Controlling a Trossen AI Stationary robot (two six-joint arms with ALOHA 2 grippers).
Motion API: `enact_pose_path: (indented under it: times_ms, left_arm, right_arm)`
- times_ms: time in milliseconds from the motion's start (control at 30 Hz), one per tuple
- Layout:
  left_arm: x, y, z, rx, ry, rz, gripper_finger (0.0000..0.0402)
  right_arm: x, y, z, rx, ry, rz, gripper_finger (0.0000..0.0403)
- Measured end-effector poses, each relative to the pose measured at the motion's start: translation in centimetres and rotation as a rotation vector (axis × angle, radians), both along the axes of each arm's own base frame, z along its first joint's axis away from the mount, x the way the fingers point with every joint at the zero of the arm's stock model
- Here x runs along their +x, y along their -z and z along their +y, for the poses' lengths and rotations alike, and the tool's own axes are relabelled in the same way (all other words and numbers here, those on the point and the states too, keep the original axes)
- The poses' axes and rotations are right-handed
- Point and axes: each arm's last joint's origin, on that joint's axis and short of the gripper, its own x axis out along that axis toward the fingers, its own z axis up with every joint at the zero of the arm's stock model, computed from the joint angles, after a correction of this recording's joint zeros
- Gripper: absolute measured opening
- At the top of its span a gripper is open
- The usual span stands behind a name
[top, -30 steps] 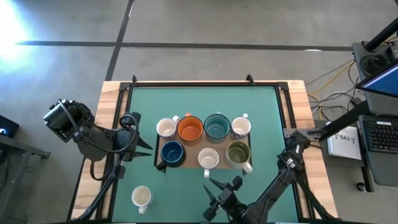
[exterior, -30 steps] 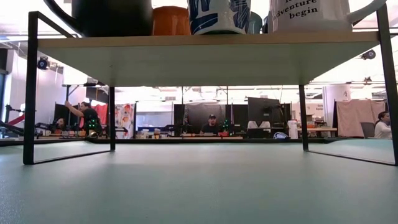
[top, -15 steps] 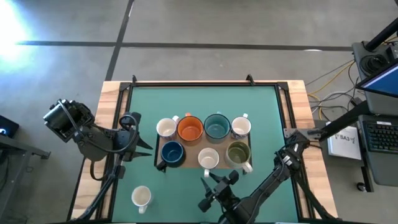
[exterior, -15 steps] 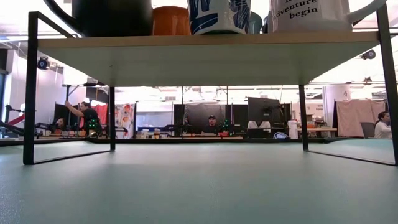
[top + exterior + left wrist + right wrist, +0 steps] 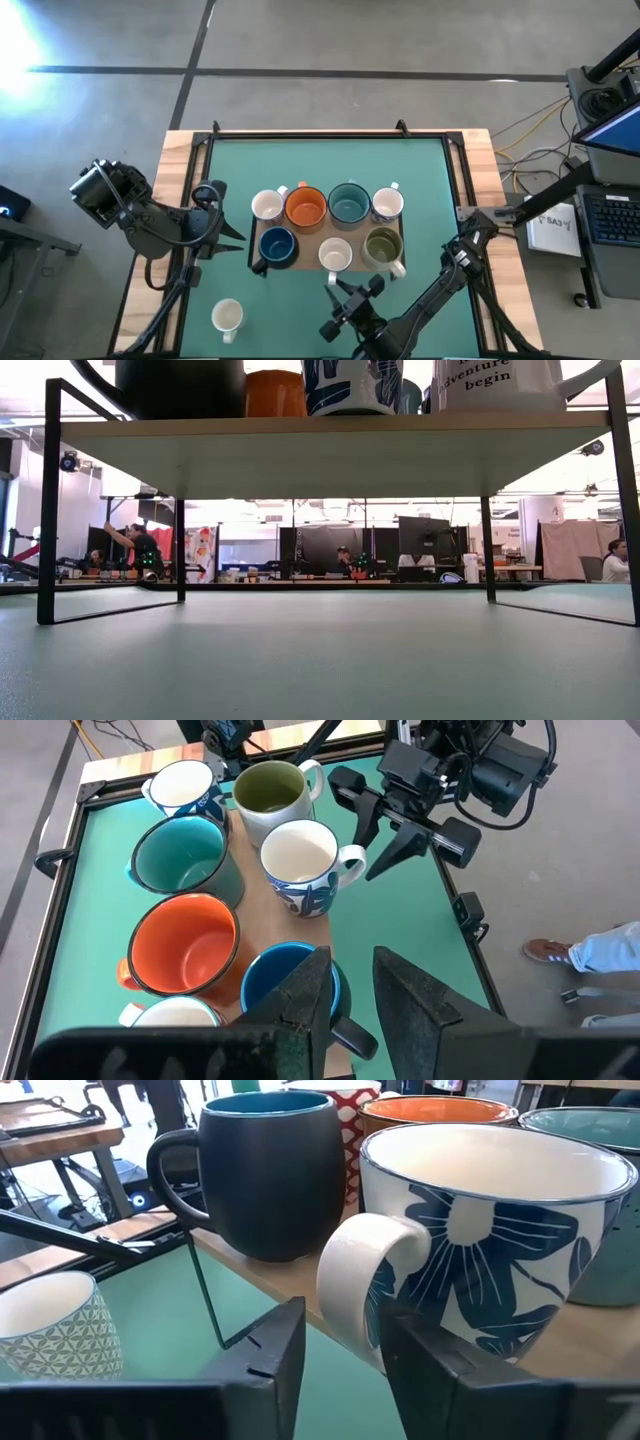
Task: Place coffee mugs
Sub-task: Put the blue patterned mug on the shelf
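Seven coffee mugs (image 5: 329,225) in two rows on the raised wooden shelf (image 5: 308,248) mid-table, eighth patterned white mug (image 5: 227,317) alone on the green mat (image 5: 420,180) near the front-left corner, right gripper (image 5: 350,287) fingers apart just in front of the blue-floral mug's (image 5: 500,1230) handle, left gripper (image 5: 232,234) fingers apart beside the navy mug (image 5: 276,245), holding nothing.

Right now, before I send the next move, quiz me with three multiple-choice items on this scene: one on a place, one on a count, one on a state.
1. Where is the lone white mug?
A. On the green mat, off the shelf
B. On the shelf's back row
C. In the right gripper

2. How many mugs are on the shelf?
A. Five
B. Seven
C. Eight

3. The right gripper is:
A. Shut on a handle
B. Open near the floral mug's handle
C. Out of view

Answers:
A: the lone white mug sits on the green mat near the left arm.
B: the shelf has four behind, three in front.
B: the right gripper is open near the floral mug.
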Motion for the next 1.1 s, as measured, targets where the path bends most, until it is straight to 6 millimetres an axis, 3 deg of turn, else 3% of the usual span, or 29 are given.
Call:
enact_pose_path:
  times_ms: [367, 1100]
  left_arm:
    - [0.0, 0.0, 0.0, 0.0, 0.0, 0.0, 0.0061]
    - [0.0, 0.0, 0.0, 0.0, 0.0, 0.0, 0.0061]
  right_arm:
    - [0.0, 0.0, 0.0, -0.027, -0.011, 0.025, 0.0051]
    - [-0.6, -1.4, -0.2, -0.03, -0.059, 0.135, 0.0047]
